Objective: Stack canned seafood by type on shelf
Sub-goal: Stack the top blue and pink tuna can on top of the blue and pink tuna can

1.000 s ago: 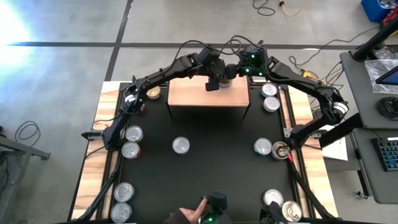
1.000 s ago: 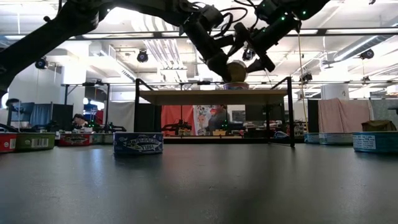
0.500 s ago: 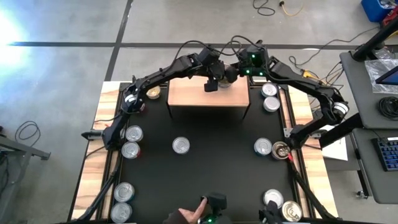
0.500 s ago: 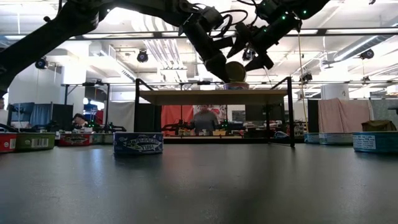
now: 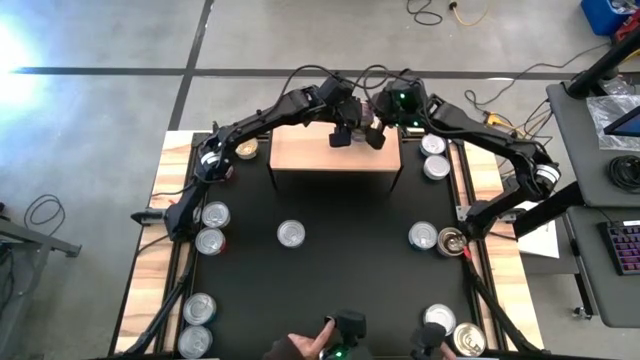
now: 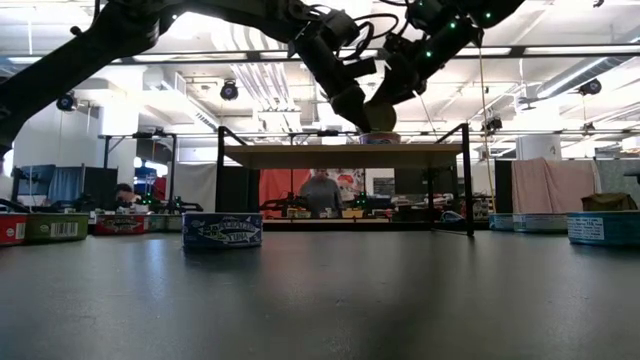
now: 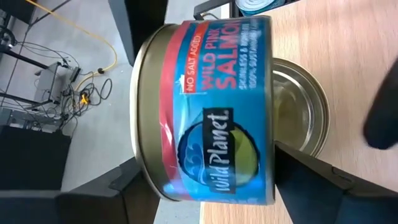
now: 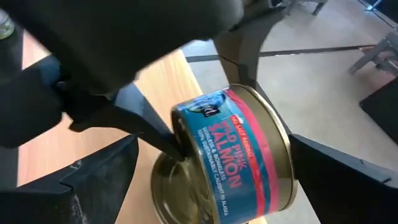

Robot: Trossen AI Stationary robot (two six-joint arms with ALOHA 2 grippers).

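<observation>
Blue-and-red labelled salmon tin [image 7: 205, 112], tilted on edge over a second tin [image 7: 298, 115] on the shelf [image 5: 305, 153], largely hidden from above by both grippers. Left gripper [image 5: 341, 133] clamps it by its rims; right gripper [image 5: 373, 133] has its fingers on either side of it.

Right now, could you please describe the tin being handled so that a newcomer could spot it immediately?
Find the small light-wood shelf on thin black legs at the table's far edge. At its right end, the left hand holds a blue-and-red salmon tin tilted on edge over a flat gold-topped tin; no other tin is tilted.
</observation>
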